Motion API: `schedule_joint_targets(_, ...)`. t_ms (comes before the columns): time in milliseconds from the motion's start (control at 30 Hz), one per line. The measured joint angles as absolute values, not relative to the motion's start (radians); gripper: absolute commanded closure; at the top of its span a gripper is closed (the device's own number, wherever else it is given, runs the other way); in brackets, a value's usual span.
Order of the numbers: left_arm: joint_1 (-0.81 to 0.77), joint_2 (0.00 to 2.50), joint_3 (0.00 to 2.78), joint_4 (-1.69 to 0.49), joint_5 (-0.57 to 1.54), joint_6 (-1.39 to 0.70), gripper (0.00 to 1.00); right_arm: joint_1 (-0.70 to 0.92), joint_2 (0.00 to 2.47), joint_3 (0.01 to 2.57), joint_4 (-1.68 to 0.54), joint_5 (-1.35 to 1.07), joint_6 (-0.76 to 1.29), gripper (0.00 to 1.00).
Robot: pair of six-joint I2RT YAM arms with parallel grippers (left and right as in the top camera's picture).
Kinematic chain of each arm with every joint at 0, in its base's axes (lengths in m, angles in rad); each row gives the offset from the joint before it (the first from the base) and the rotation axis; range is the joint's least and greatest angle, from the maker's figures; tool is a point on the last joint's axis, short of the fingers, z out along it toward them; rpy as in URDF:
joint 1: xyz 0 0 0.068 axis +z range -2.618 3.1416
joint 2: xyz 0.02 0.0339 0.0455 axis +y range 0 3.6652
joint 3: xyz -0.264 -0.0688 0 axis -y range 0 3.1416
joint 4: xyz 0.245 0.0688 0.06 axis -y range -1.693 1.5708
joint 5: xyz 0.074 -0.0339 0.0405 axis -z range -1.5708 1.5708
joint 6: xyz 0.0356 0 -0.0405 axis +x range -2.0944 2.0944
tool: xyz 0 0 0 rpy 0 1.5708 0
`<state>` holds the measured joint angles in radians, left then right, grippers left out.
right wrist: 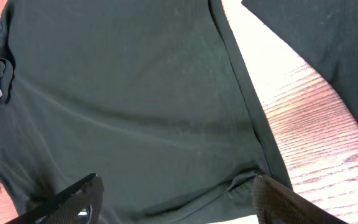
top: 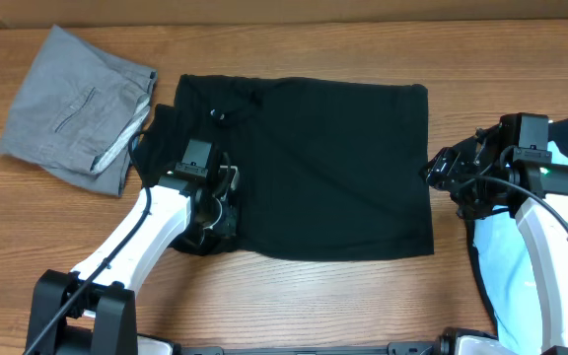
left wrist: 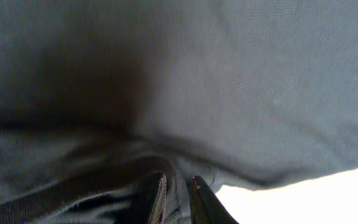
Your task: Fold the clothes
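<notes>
Lettering shows only as a small pale mark by the neck of the shirt point(top: 333, 168), too small for us to read; the right wrist view catches the same speck at the left edge of the cloth, blurred there as well.

The shirt lies flat in the middle of the table point(top: 294, 306) as a broad black rectangle; its far, right and near edges run fairly straight, while the left side is bunched and uneven. Bare wood runs along the near edge of the shirt, and a narrower strip of it lies between the shirt's right edge and the tee point(top: 506, 291), which lies under the right arm at the right border. The trousers point(top: 67, 113) lie folded at the far left corner, just beside the shirt's bunched left side; we cannot tell whether the two touch.

The left gripper point(top: 223, 202) is down on the shirt's left part, near the near-left corner; in the left wrist view its fingers point(left wrist: 153, 196) stand close together with only a thin gap, dark cloth fills nearly the whole frame, and we think a fold lies at the tips, but we cannot tell whether it is pinched.

The right gripper point(top: 440, 170) is at the middle of the shirt's right edge; its fingers point(right wrist: 73, 199) are spread wide with nothing between them, and the hem and the bare wood beside it show between them.
</notes>
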<state>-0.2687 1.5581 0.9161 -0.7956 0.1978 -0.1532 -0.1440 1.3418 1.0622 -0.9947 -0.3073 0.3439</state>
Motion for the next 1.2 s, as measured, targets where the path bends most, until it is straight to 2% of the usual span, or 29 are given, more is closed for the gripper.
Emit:
schedule_joint_targets(200, -0.269, 1.558, 0.919, -0.876, 0.198, -0.151, 0.79, -0.144, 1.342, 1.062, -1.002, -0.307, 0.343, 0.2)
schedule_joint_targets(267, -0.269, 1.558, 0.919, -0.899, 0.197, -0.15, 0.85, -0.144, 1.342, 1.062, -1.003, -0.307, 0.344, 0.2)
schedule_joint_targets(300, -0.269, 1.558, 0.919, -0.9, 0.197, -0.151, 0.93, -0.144, 1.342, 1.062, -1.0, -0.307, 0.344, 0.2)
schedule_joint_targets(333, -0.269, 1.558, 0.919, -0.903, 0.195, -0.152, 0.96, -0.144, 1.342, 1.062, -0.996, -0.307, 0.343, 0.19)
schedule_joint_targets(433, -0.269, 1.558, 0.926, -0.959, 0.191, -0.147, 0.96, -0.144, 1.342, 1.062, -0.996, -0.307, 0.343, 0.2)
schedule_joint_targets(500, -0.269, 1.558, 0.939, -1.009, 0.191, -0.146, 0.91, -0.144, 1.342, 1.062, -0.996, -0.307, 0.343, 0.2)
schedule_joint_targets(533, -0.269, 1.558, 0.955, -1.054, 0.19, -0.147, 0.79, -0.144, 1.342, 1.062, -0.996, -0.307, 0.343, 0.2)
schedule_joint_targets(600, -0.269, 1.558, 0.982, -1.108, 0.188, -0.144, 0.65, -0.144, 1.342, 1.062, -0.996, -0.307, 0.343, 0.2)
schedule_joint_targets(767, -0.269, 1.558, 1.001, -1.13, 0.175, -0.146, 0.62, -0.144, 1.342, 1.062, -0.995, -0.307, 0.344, 0.2)
schedule_joint_targets(1000, -0.269, 1.558, 0.919, -1.011, 0.167, -0.15, 0.6, -0.144, 1.342, 1.062, -0.998, -0.307, 0.343, 0.2)
schedule_joint_targets(1133, -0.269, 1.558, 0.869, -0.969, 0.167, -0.151, 0.69, -0.144, 1.342, 1.062, -0.999, -0.307, 0.344, 0.2)
schedule_joint_targets(1200, -0.269, 1.558, 0.862, -0.961, 0.165, -0.155, 0.79, -0.144, 1.342, 1.062, -0.999, -0.307, 0.343, 0.2)
